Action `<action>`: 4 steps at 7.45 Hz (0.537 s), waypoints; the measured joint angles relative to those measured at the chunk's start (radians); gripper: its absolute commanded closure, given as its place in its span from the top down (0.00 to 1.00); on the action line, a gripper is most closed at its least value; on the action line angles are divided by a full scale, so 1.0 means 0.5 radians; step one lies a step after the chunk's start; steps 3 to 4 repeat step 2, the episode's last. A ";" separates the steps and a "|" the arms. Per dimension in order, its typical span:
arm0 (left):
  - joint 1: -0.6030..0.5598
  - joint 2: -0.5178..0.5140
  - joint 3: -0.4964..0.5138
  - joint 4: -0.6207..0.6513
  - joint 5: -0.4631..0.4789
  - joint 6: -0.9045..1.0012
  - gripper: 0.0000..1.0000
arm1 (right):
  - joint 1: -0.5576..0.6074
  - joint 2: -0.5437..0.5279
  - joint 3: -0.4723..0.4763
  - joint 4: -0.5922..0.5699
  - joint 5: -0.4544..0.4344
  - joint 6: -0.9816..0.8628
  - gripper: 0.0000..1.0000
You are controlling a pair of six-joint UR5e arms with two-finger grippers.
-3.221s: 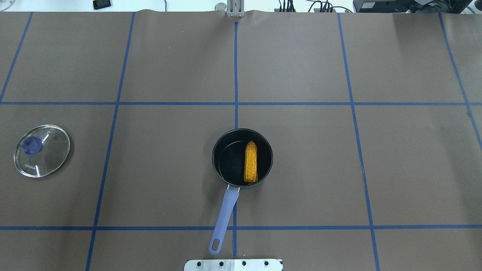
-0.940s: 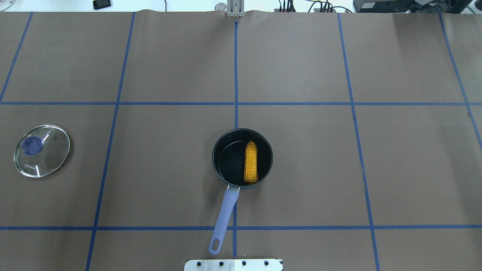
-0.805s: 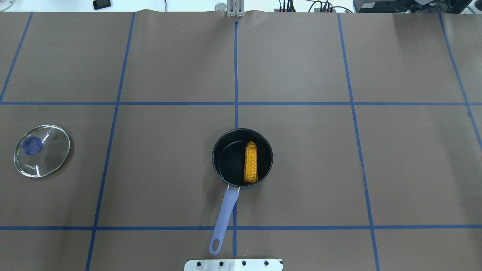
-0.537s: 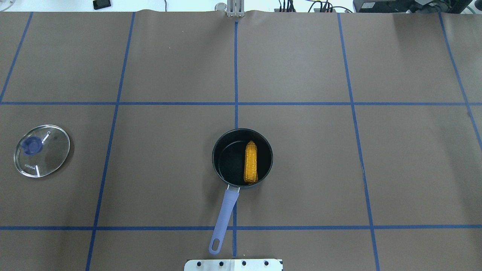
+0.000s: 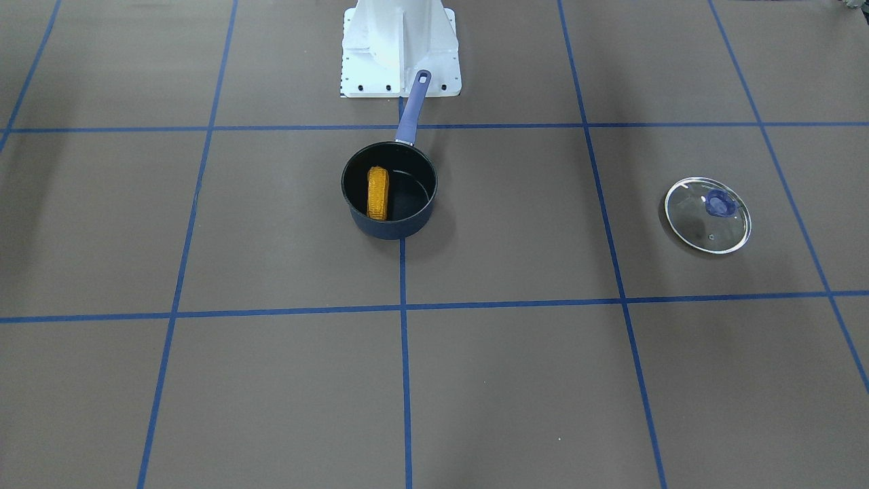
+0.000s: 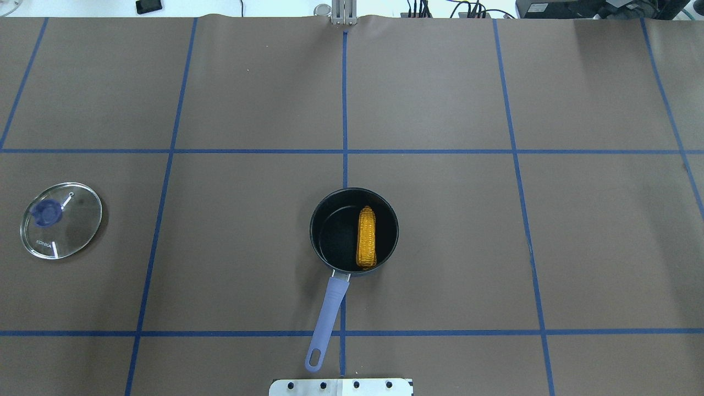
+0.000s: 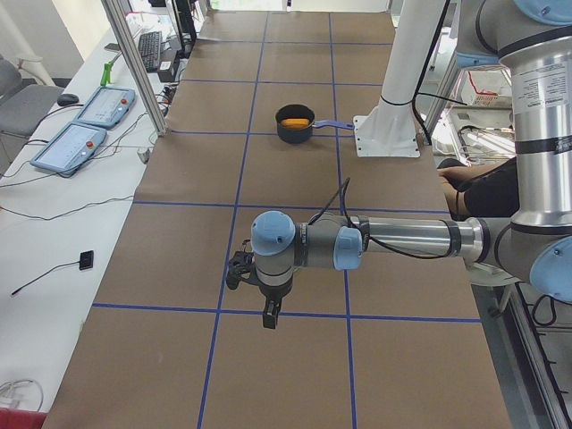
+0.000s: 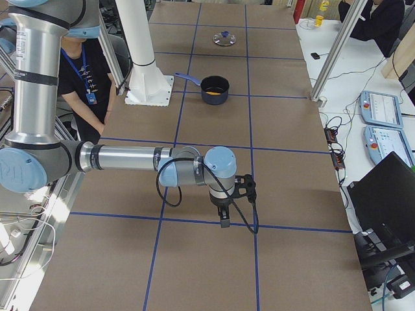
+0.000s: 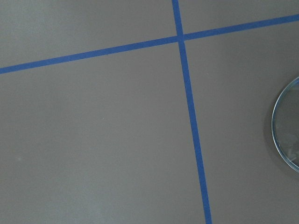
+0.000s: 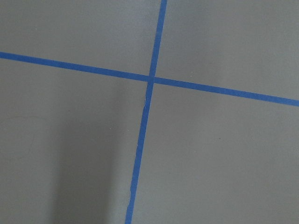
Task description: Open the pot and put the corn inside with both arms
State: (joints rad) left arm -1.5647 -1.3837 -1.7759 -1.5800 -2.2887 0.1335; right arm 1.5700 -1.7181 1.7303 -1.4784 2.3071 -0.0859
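Overhead exterior view: pot (image 6: 333,234) sits open mid-tabletop (image 6: 440,247). The corn (image 6: 367,236) lies flat on its floor along the right-hand wall, tapered end away from the robot, and the handle (image 6: 328,311) points back toward the robot. Glass lid (image 6: 60,220) lies far out on the left, well apart from the pot. From that layout both halves of the task look done, so the step in hand is just parking. Keep both arms high and out at the table ends, with no sweep across the middle and nothing near the handle that could spin the pot or tip the cob out. Left arm (image 7: 402,239) and right arm (image 8: 123,157) show only in the side views, each wrist pointing down over bare tabletop. Can't tell how far their jaws are parted, but they hold nothing. Pot and corn are well apart from both sets of jaws. Left wrist camera catches only the lid's rim at its right edge, right wrist camera only blue tape lines (image 10: 149,79).
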 measured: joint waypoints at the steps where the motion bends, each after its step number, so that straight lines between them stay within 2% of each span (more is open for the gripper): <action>1: 0.000 0.000 0.002 0.000 0.000 0.000 0.98 | -0.013 0.000 0.000 0.004 0.000 0.000 1.00; 4: 0.000 0.000 0.005 0.000 0.000 0.000 0.99 | -0.027 0.000 0.000 0.013 0.000 0.000 1.00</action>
